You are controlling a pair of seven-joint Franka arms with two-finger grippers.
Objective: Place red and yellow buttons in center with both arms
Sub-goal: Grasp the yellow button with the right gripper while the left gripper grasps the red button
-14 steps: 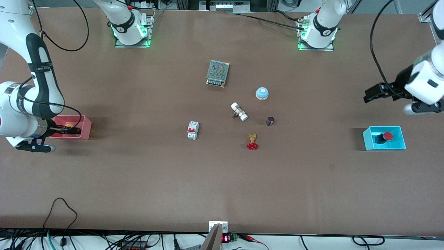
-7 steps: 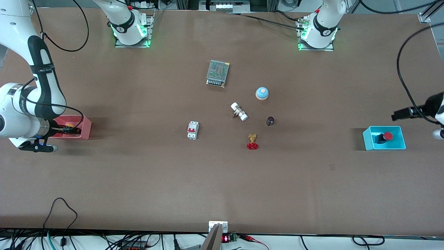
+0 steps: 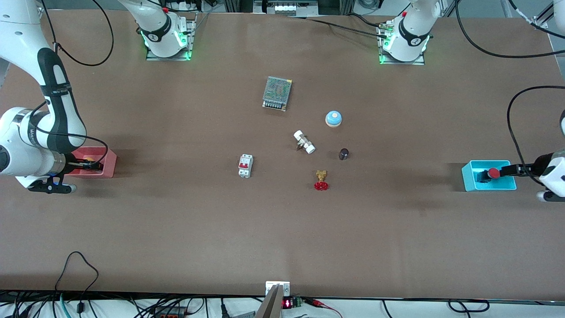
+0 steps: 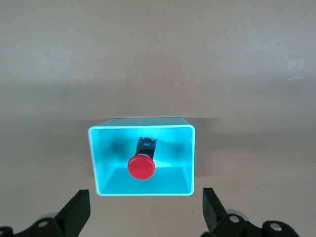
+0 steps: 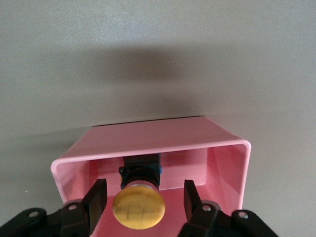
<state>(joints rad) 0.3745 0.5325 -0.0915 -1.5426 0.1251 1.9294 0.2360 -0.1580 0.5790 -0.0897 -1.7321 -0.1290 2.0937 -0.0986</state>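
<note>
The red button lies in a cyan bin at the left arm's end of the table. My left gripper is well above that bin. In the left wrist view the gripper is open wide and empty over the bin's edge, with the red button inside. The yellow button lies in a pink bin at the right arm's end. My right gripper is open down in the bin, one finger on each side of the yellow cap. The center is brown tabletop with several objects on it.
Around the middle lie a metal power supply, a blue-domed bell, a white fitting, a dark knob, a brass valve with red handwheel and a white circuit breaker.
My left arm has swung down from higher up at the table's end to well above the cyan bin. My right arm has stayed in the pink bin, shifting only slightly.
</note>
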